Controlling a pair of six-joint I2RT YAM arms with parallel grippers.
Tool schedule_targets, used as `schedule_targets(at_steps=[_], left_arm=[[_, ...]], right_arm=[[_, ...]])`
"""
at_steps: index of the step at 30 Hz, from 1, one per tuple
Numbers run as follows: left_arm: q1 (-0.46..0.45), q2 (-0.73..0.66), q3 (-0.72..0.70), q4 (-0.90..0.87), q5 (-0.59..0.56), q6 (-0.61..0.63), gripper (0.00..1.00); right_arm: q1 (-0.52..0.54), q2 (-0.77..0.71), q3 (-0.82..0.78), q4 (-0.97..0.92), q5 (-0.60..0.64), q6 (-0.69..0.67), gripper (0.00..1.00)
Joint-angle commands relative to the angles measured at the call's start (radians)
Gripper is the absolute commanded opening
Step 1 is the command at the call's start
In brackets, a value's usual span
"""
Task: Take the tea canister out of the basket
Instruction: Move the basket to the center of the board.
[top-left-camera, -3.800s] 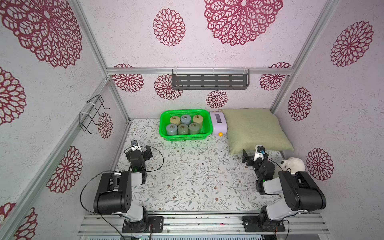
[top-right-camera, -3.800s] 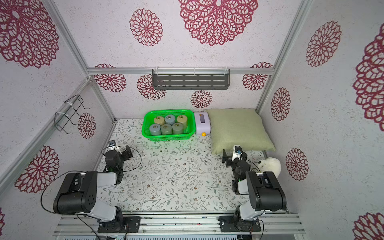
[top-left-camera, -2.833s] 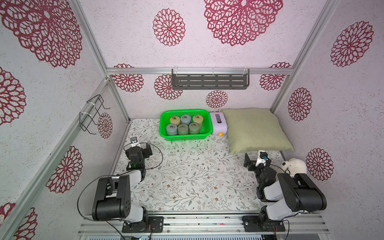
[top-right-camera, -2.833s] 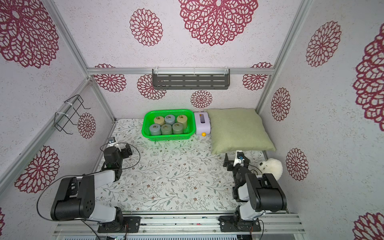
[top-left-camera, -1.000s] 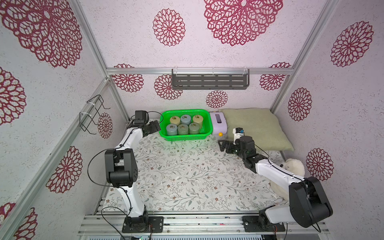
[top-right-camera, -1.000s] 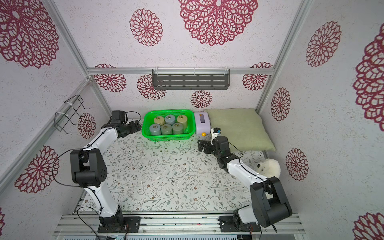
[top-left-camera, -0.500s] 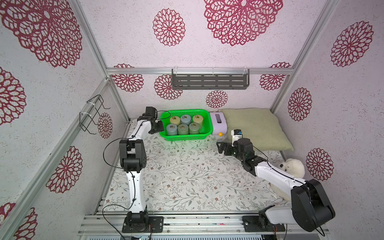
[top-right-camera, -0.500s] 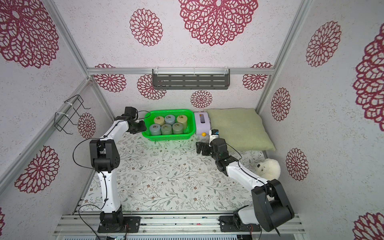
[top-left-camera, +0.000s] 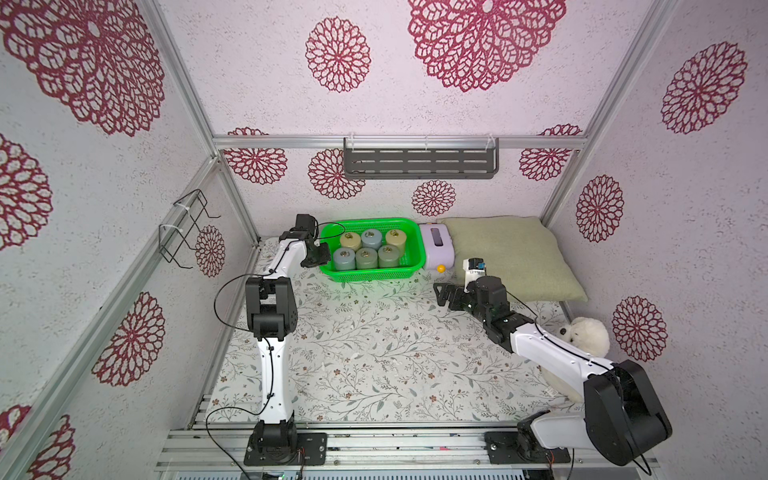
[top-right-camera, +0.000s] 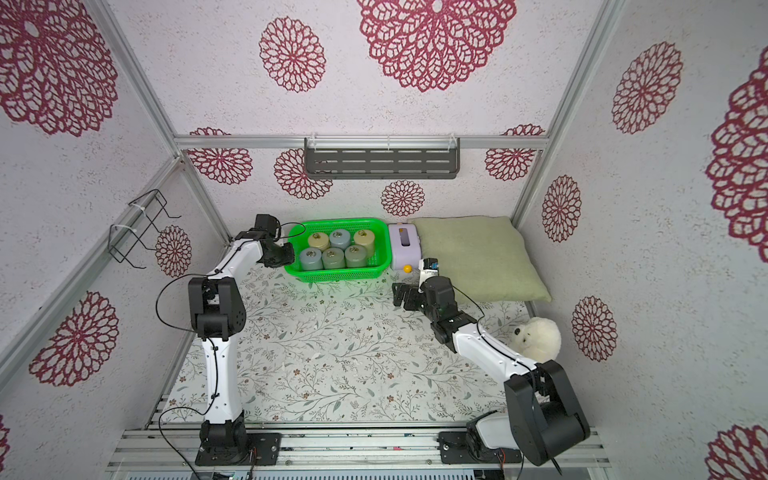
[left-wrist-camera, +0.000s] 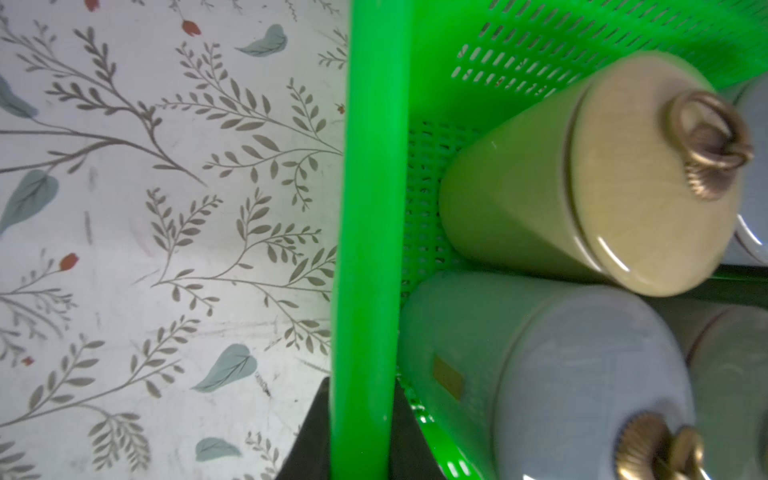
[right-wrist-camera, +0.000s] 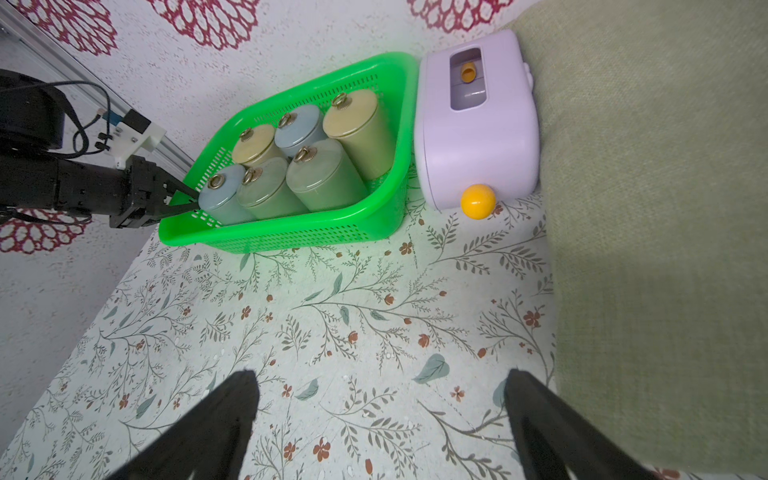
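Observation:
The green basket stands at the back of the table in both top views and holds several upright tea canisters with brass ring knobs. A blue-grey canister fills its near-left corner, with a cream one behind it. My left gripper is shut on the basket's left rim; in the left wrist view the dark fingers pinch the rim, beside the blue-grey canister. My right gripper hangs open over bare table, just off the basket's front right corner.
A lilac box with a yellow ball touches the basket's right side. A green pillow fills the back right corner. A white plush toy lies by the right arm. A grey shelf hangs on the back wall, a wire rack on the left wall.
My left gripper moved right onto the basket's left rim and shut on it. The right arm swung well left toward the basket and rose a little, its jaws still open.

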Motion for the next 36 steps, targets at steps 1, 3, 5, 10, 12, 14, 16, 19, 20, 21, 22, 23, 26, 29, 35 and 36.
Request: schedule_targets(at_steps=[1,3,5,10,12,14,16,19,20,21,22,23,26,29,35,36], left_arm=[[0.009,-0.043,-0.071,-0.032,-0.077,0.049,0.00],[0.012,-0.078,-0.114,-0.032,-0.082,0.071,0.00],[0.015,-0.119,-0.162,-0.029,-0.082,0.082,0.00],[0.025,-0.242,-0.333,0.006,-0.066,0.110,0.00],[0.028,-0.280,-0.384,-0.001,-0.064,0.117,0.00],[0.030,-0.323,-0.437,-0.006,-0.046,0.128,0.00],[0.030,-0.375,-0.508,0.000,-0.030,0.139,0.00],[0.031,-0.471,-0.607,0.026,-0.022,0.143,0.00],[0.030,-0.497,-0.643,0.034,-0.018,0.141,0.00],[0.029,-0.520,-0.676,0.041,-0.010,0.137,0.00],[0.029,-0.541,-0.702,0.049,-0.001,0.132,0.00],[0.025,-0.565,-0.733,0.058,0.005,0.128,0.00],[-0.003,-0.619,-0.796,0.067,0.004,0.131,0.00],[-0.045,-0.664,-0.826,0.051,-0.019,0.139,0.00],[-0.129,-0.756,-0.875,0.060,-0.030,0.098,0.00],[-0.151,-0.761,-0.881,0.061,-0.033,0.091,0.00]], right_arm=[[0.008,-0.040,-0.001,0.025,0.006,-0.006,0.99],[0.009,-0.042,-0.001,0.027,-0.003,-0.005,0.99],[0.009,-0.046,-0.003,0.028,-0.004,-0.003,0.99],[0.012,-0.054,-0.009,0.039,-0.011,0.003,0.99],[0.011,-0.057,-0.009,0.038,-0.011,0.004,0.99],[0.012,-0.060,-0.010,0.036,-0.004,0.004,0.99],[0.013,-0.067,-0.012,0.036,-0.007,0.007,0.99],[0.013,-0.076,-0.016,0.039,-0.009,0.010,0.99],[0.014,-0.079,-0.017,0.040,-0.005,0.012,0.99],[0.014,-0.082,-0.019,0.041,-0.001,0.012,0.99],[0.014,-0.085,-0.020,0.041,0.004,0.013,0.99],[0.014,-0.086,-0.021,0.041,0.006,0.013,0.99],[0.014,-0.091,-0.022,0.042,0.006,0.017,0.99],[0.013,-0.102,-0.026,0.042,0.012,0.017,0.99],[0.013,-0.124,-0.032,0.044,0.028,0.020,0.99],[0.013,-0.126,-0.032,0.043,0.027,0.021,0.99]])
